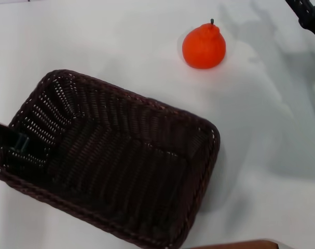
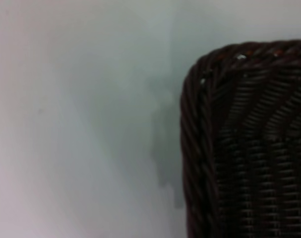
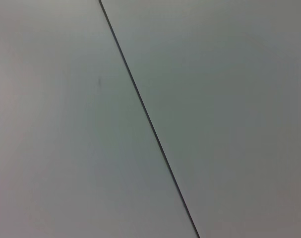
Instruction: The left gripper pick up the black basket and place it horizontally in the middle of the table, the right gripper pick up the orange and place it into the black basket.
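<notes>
The black basket (image 1: 115, 161) lies slanted across the white table (image 1: 95, 36), open side up and empty. My left gripper (image 1: 12, 139) is at the basket's left end, with one black jaw inside the end wall, closing on the rim. The left wrist view shows one basket corner (image 2: 249, 148) close up. The orange (image 1: 204, 46) stands on the table beyond the basket's right end, apart from it. My right gripper (image 1: 307, 15) shows only partly at the far right corner, to the right of the orange and away from it.
A thin dark seam (image 3: 148, 119) crosses the table in the right wrist view. A brown edge (image 1: 235, 245) shows at the near side below the basket. Bare table lies between the basket and the orange.
</notes>
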You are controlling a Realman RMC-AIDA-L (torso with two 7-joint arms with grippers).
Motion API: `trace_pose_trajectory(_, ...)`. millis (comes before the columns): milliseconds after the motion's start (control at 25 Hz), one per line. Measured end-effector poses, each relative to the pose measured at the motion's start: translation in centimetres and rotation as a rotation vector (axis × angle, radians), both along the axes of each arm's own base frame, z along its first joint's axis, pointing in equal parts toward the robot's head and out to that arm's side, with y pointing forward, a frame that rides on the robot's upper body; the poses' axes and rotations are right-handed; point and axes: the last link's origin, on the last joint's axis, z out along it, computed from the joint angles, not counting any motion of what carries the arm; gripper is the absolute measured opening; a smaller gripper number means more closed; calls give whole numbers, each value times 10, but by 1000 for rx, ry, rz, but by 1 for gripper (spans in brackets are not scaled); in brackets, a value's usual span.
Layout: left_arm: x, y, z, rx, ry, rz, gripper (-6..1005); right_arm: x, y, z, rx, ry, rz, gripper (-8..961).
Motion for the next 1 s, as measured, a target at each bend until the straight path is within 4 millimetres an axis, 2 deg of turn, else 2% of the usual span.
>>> trace_pose_trajectory(200, 3, 2, 8, 56, -16, 32, 263, 4, -5, -2, -9, 3, -17, 955)
trace_pose_trajectory(520, 4, -1, 20, 162, -43, 130, 196, 13, -13, 4, 12, 11, -37, 954)
trace_pose_trajectory(680, 0, -4, 48, 312, -123, 191, 171, 15, -14, 6, 28, 22, -49, 954)
trace_pose_trajectory(840, 4, -13, 63, 405, -194, 219, 169, 15, -13, 6, 30, 24, -49, 954)
trace_pose_trajectory(1000, -2, -23, 56, 409, -217, 276, 154, 13, -11, 7, 33, 26, -43, 954)
